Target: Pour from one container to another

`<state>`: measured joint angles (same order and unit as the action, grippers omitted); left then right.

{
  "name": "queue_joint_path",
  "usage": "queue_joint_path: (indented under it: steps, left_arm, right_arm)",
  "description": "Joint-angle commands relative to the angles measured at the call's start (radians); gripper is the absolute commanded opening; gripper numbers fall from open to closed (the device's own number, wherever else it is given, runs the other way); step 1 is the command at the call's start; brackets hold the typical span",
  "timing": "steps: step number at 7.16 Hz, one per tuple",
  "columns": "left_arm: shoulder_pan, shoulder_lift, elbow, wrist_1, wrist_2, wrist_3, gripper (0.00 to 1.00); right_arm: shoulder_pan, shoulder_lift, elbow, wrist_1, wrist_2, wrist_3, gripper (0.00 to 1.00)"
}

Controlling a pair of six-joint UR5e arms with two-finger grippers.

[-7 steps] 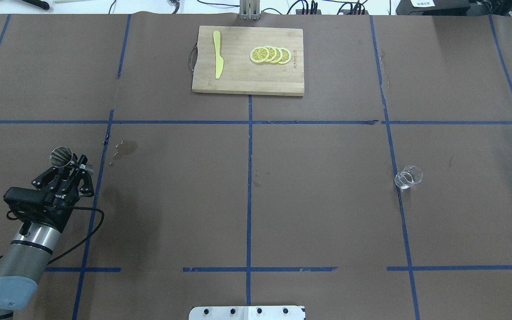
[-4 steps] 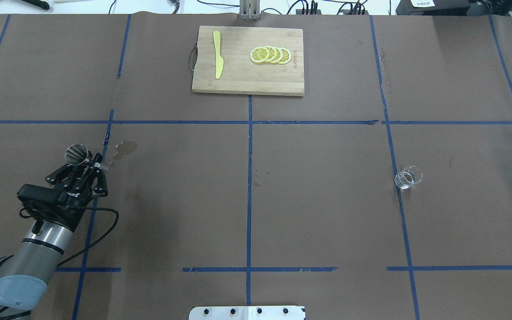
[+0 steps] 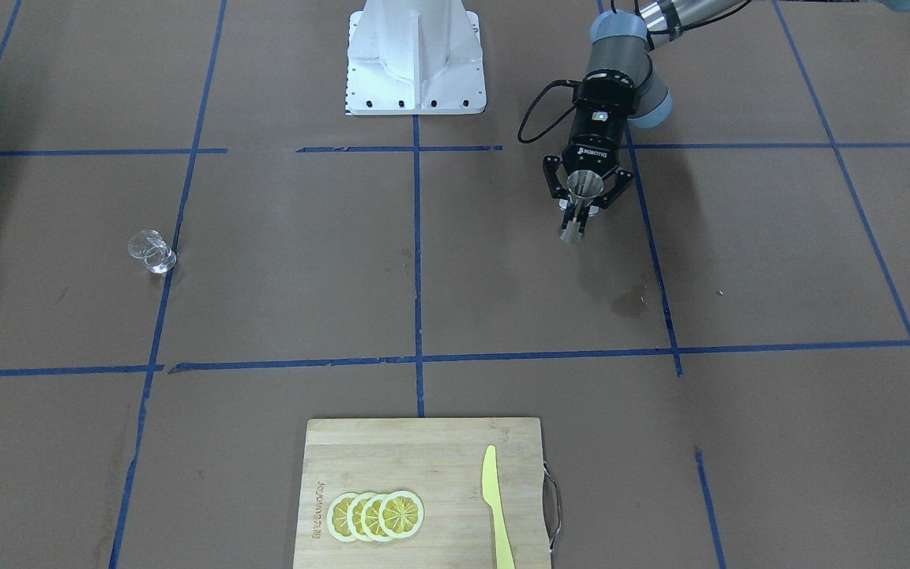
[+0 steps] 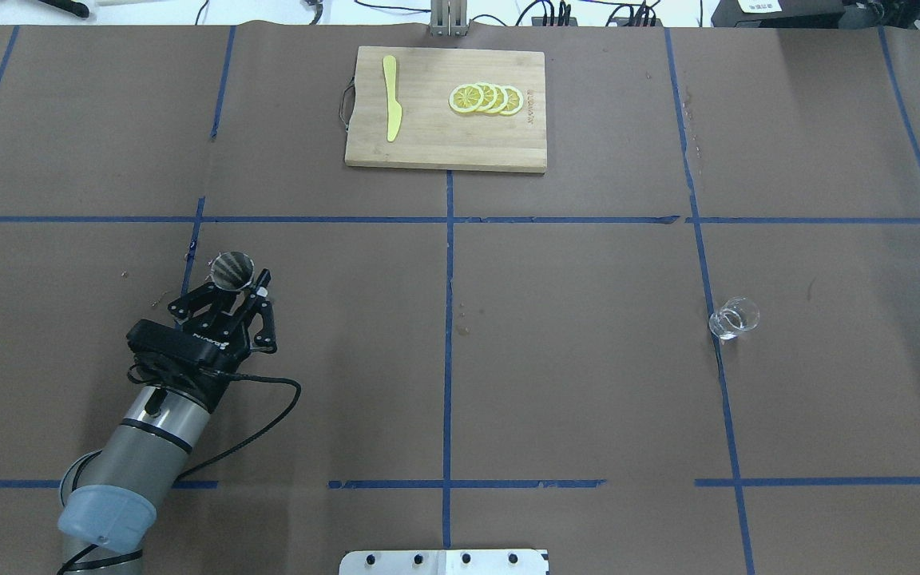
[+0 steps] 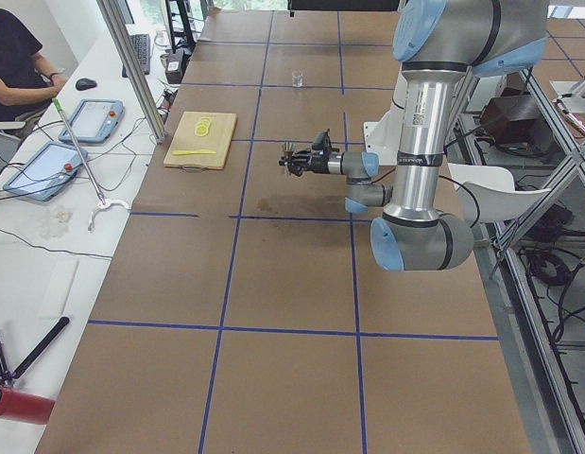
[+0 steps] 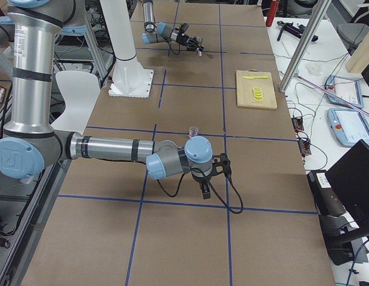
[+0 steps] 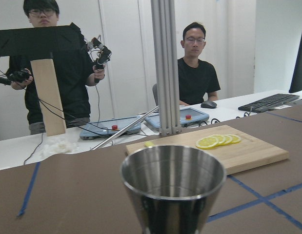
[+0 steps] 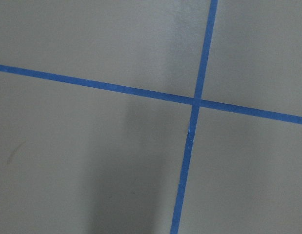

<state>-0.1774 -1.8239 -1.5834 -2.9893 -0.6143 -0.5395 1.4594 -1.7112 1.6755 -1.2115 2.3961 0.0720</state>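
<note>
My left gripper (image 4: pixel 239 289) is shut on the waist of the steel jigger (image 4: pixel 232 270) and holds it upright above the table, on the left side. The front-facing view shows the same gripper (image 3: pixel 581 210) with the jigger (image 3: pixel 582 190) hanging over bare table. In the left wrist view the jigger's open mouth (image 7: pixel 172 170) fills the foreground. The clear glass cup (image 4: pixel 733 318) sits alone far to the right, also seen as the cup (image 3: pixel 152 251). My right gripper (image 6: pixel 206 189) shows only in the exterior right view, well above the table, and I cannot tell its state.
A wooden cutting board (image 4: pixel 428 144) at the far middle carries lemon slices (image 4: pixel 486 99) and a yellow knife (image 4: pixel 390 97). A wet stain (image 3: pixel 629 302) marks the paper beyond the jigger. The robot base (image 3: pixel 415 59) stands at the near edge. One person stands and another sits beyond the table.
My left arm has carried the jigger to the right, from left of the blue tape line to right of it. The glass cup has not moved.
</note>
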Motion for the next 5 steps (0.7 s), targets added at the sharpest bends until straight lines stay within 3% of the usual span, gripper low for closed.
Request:
queue_joint_path:
  steps: [1, 3, 5]
  left_arm:
    - [-0.031, -0.113, 0.031, 0.004, -0.14, 0.061, 0.0]
    - [-0.036, -0.201, 0.117, 0.004, -0.165, 0.059, 0.0]
    - [-0.045, -0.256, 0.161, 0.016, -0.209, 0.059, 0.0]
  right_arm:
    - [-0.066, -0.001, 0.073, 0.001, -0.002, 0.003, 1.0]
    - [-0.151, 0.001, 0.163, 0.007, -0.002, 0.13, 1.0]
    - [-0.27, -0.001, 0.167, 0.288, -0.052, 0.402, 1.0]
